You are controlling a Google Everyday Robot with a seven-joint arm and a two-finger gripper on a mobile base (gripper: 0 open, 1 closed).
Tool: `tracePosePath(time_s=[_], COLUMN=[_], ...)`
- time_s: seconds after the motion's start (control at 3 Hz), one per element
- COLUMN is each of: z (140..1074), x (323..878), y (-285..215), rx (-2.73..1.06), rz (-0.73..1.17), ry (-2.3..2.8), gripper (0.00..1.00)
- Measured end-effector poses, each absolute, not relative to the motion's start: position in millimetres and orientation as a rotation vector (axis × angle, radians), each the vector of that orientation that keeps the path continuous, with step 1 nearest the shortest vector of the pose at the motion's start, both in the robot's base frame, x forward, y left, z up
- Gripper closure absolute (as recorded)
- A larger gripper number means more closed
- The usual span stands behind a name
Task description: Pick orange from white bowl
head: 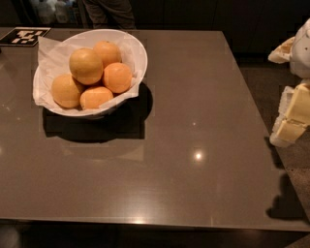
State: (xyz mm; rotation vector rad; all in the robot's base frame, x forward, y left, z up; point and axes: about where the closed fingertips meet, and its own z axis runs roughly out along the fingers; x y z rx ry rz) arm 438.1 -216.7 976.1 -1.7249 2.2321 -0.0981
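The white bowl (136,51) with its crinkled white paper lining stands at the table's far left. It holds several round fruits in a pile. The orange (85,65) is the largest, dull yellow-orange, and sits on top of the pile at the middle. A smaller, deeper reddish-orange fruit (117,77) lies to its right, and paler ones lie behind (107,51), at the left (65,90) and in front (95,97). My gripper (292,117), white and cream coloured, hangs at the right edge of the view, beyond the table's right side and far from the bowl.
The dark glossy table (193,145) fills most of the view, with its right edge near the arm. A black-and-white marker card (24,35) lies at the far left corner. A person's legs (109,12) stand behind the table.
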Motion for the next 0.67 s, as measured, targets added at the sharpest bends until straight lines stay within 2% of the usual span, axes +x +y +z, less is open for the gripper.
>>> tracePosePath(time_s=[0.67], z=[984.7], x=[449.1], y=[-198.2], rx=[-1.807], rz=[-0.125], ry=[2.186], gripper=[0.0])
